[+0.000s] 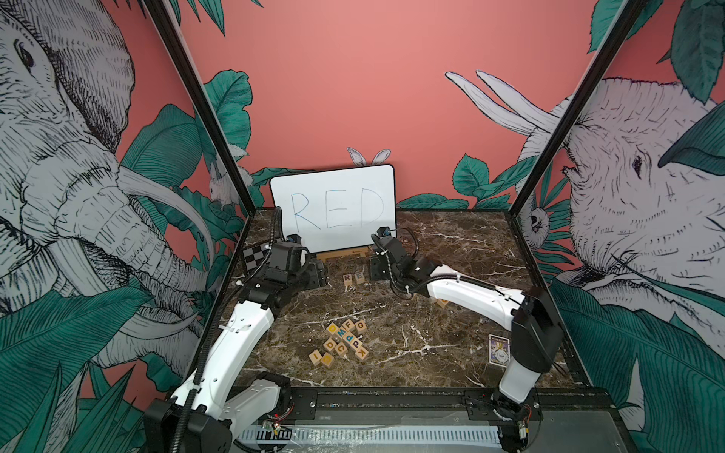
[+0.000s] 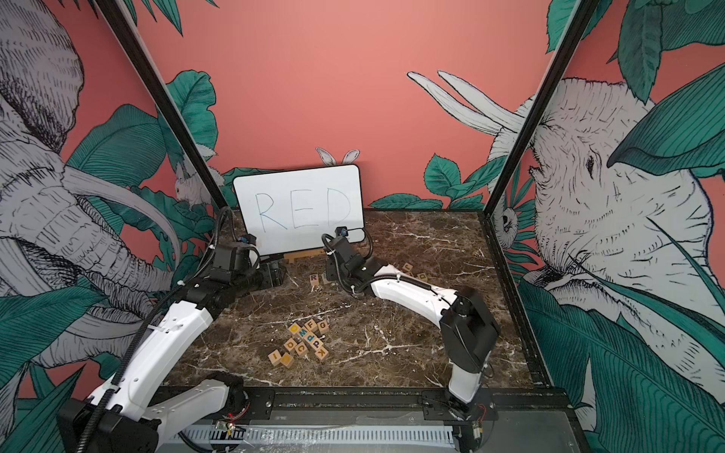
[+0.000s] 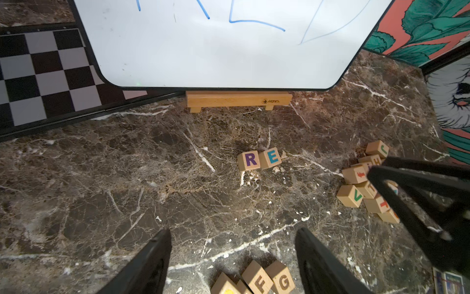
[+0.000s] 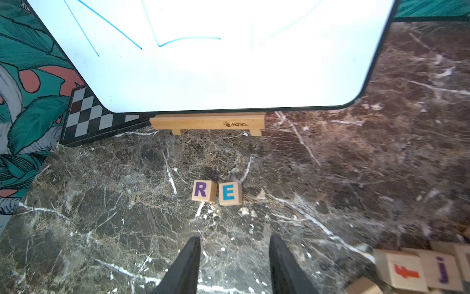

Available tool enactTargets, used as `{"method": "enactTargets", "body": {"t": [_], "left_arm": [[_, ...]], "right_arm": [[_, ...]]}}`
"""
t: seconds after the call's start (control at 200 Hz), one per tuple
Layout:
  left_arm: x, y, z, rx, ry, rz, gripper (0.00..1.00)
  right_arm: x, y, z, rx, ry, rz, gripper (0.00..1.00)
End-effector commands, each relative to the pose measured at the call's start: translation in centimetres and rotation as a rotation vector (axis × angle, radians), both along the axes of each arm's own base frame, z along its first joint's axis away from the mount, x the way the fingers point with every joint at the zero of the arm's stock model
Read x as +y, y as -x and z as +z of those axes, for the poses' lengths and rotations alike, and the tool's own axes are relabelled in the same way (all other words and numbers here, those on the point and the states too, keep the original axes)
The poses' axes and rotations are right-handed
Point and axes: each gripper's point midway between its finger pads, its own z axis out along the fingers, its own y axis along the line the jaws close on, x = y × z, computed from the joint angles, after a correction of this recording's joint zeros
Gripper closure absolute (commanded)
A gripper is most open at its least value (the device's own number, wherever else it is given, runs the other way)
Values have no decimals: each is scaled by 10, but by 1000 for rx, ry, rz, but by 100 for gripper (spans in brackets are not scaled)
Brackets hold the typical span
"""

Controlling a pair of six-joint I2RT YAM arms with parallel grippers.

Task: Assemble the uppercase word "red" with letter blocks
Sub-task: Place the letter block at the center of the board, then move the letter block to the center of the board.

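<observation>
Marble tabletop (image 1: 431, 353), dark and veined, inside pink jungle walls (image 1: 353, 98): R block (image 4: 203, 191) and E block (image 4: 230, 193) sit side by side far centre by the whiteboard (image 1: 333, 204), left gripper (image 3: 234, 230) and right gripper (image 4: 234, 237) both spread, holding nothing.

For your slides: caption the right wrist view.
Open right gripper facing R block and E block, side by side; no D yet.

walls: coral elephant-and-leaf mural (image 1: 353, 98) | surface: brown white-veined marble tabletop (image 1: 431, 353)
</observation>
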Motion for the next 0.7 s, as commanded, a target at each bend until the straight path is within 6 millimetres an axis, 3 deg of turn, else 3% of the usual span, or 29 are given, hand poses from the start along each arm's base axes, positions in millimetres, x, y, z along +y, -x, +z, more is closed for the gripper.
{"method": "enactTargets", "body": {"t": [0.0, 0.095, 0.405, 0.555, 0.695], "left_arm": [[-13, 0, 7, -14, 52, -60, 22], [-32, 4, 10, -20, 103, -144, 24], [-99, 36, 3, -19, 70, -430, 25], [-118, 47, -4, 14, 66, -523, 26], [-118, 46, -14, 30, 25, -523, 26]], "right_arm": [[-50, 3, -4, -31, 124, -72, 55], [-95, 7, 1, -36, 132, -139, 55], [-251, 20, -26, 32, 167, -400, 51], [-293, 18, -49, 98, 103, -473, 50], [-296, 7, -70, 172, 13, -465, 50]]}}
